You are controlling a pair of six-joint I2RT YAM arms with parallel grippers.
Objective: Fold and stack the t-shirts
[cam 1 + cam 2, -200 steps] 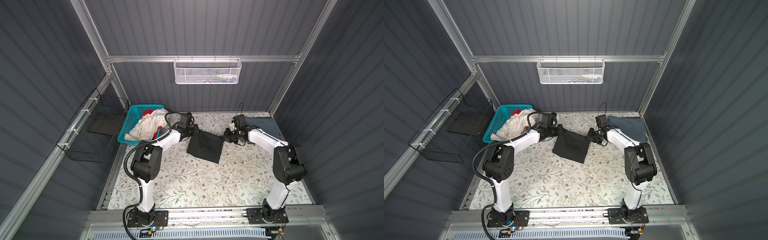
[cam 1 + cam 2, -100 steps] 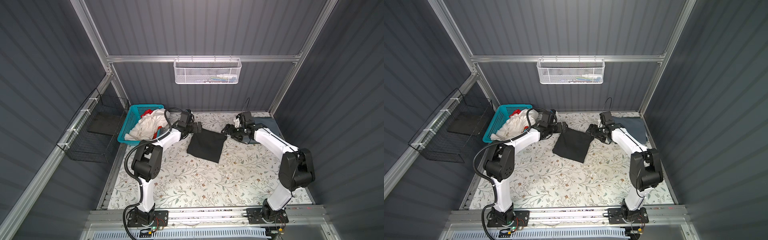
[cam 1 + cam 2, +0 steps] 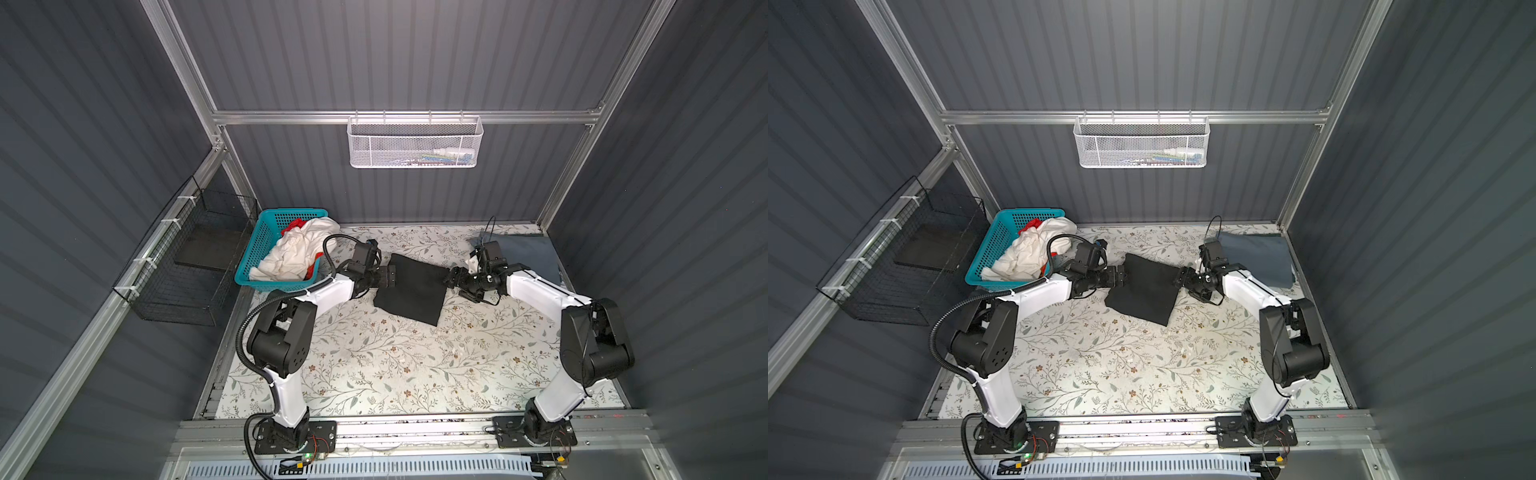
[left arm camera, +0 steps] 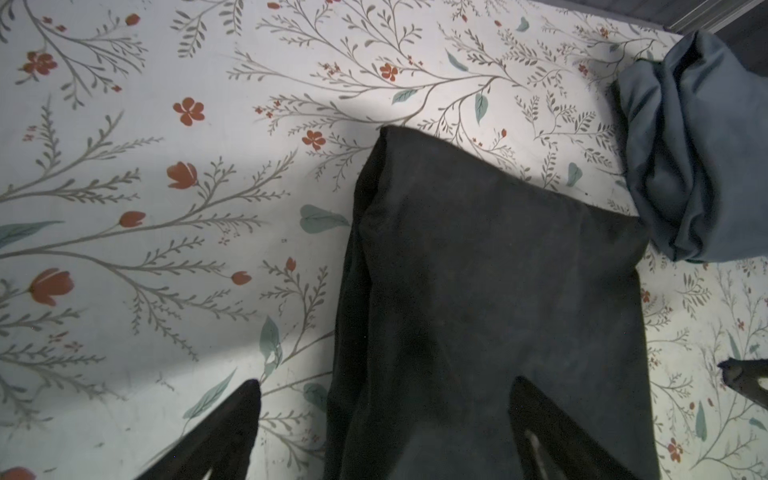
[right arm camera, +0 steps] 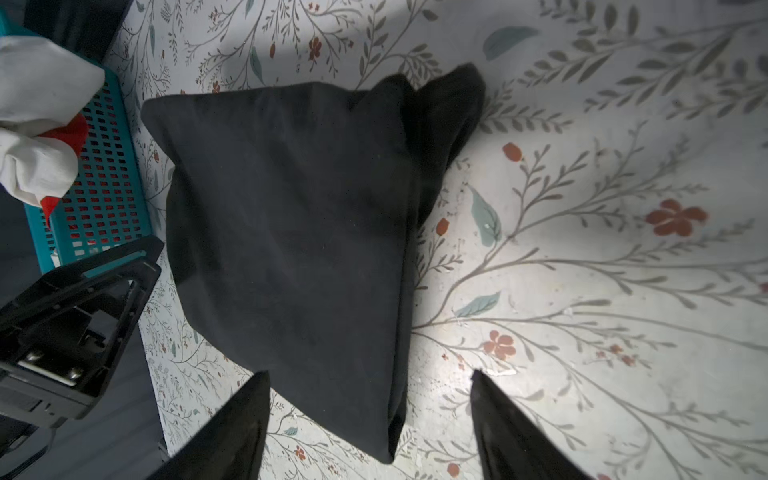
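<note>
Black t-shirt (image 3: 409,291) — folded on floral table (image 3: 374,365)

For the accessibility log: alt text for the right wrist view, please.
A folded black t-shirt lies on the floral table cover, its near corner between the open fingers of the right end effector. Beyond the shirt, a teal basket holds white cloth and red cloth.
</note>
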